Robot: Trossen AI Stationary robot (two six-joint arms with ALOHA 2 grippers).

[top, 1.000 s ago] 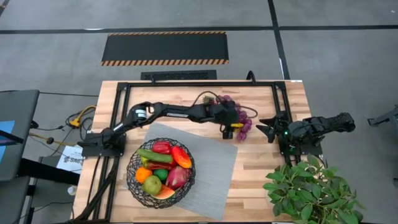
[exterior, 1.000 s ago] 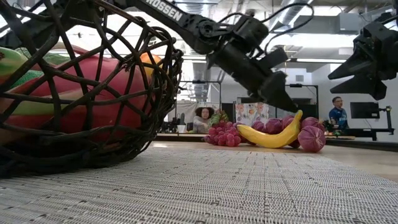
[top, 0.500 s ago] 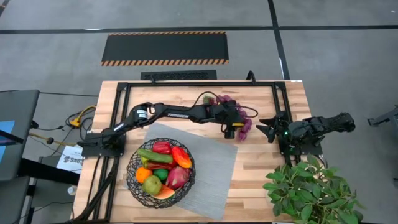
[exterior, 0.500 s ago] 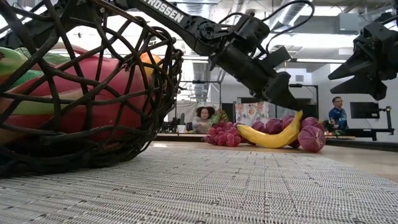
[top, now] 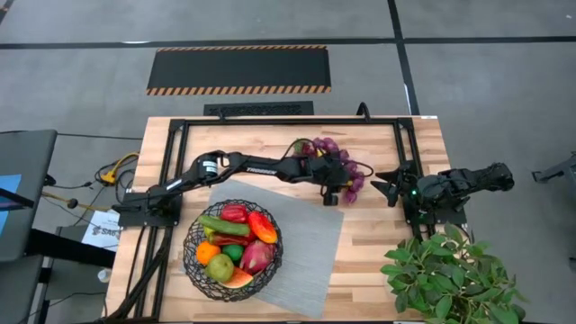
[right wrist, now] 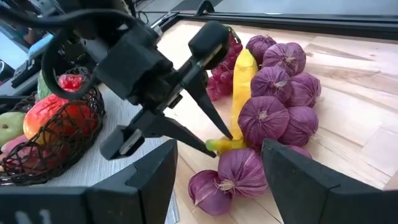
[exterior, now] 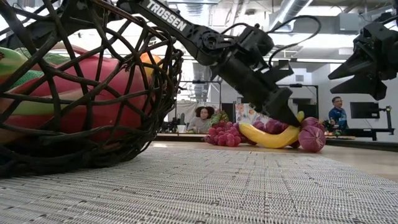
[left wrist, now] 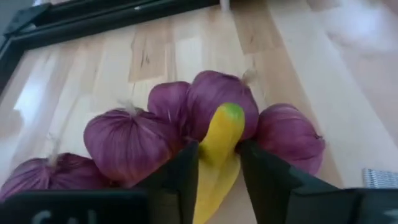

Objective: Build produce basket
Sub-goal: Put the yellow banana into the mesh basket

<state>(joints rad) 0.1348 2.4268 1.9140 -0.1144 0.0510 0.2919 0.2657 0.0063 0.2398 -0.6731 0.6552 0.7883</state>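
Basket (top: 194,267) full of produce (top: 234,239); left gripper (left wrist: 216,167) fingers spread astride banana (left wrist: 219,142); right gripper (top: 382,188) fingers released.

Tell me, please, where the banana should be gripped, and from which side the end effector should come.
Grip the banana across its narrow width near the free end, coming from above. It lies flat on the table with purple bulbs pressed along one long side, so the middle is crowded. The left end effector already straddles that end, open, not yet closed. The right end effector waits beside it.
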